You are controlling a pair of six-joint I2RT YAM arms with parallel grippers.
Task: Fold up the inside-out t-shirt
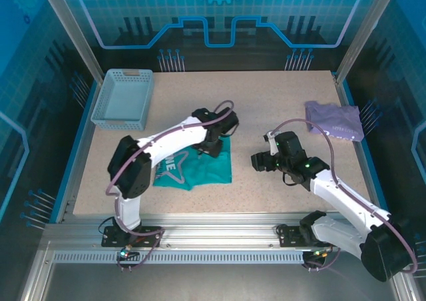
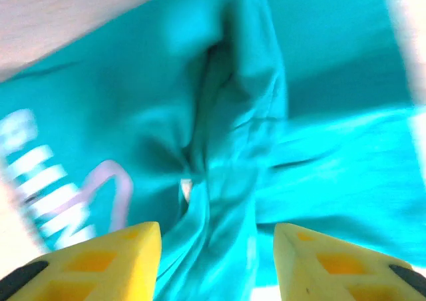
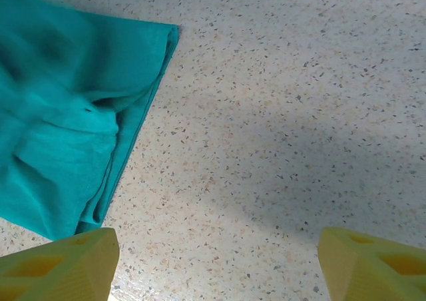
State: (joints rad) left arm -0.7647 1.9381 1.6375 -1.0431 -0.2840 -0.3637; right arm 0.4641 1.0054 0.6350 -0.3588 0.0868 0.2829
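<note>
Two grippers: both mine, both parted.
Left gripper (image 2: 216, 251): jaws apart just above a bunched ridge of the shirt (image 1: 200, 169).
Right gripper (image 3: 216, 258): jaws wide over the table (image 1: 279, 108), beside the shirt's edge.
Shirt: rumpled, near mid-table.

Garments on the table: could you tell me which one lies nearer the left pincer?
The teal-green t-shirt, directly beneath the left pincer; the lavender garment lies far off to the right.

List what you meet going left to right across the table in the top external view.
blue basket → teal t-shirt → right pincer → lavender garment
</note>
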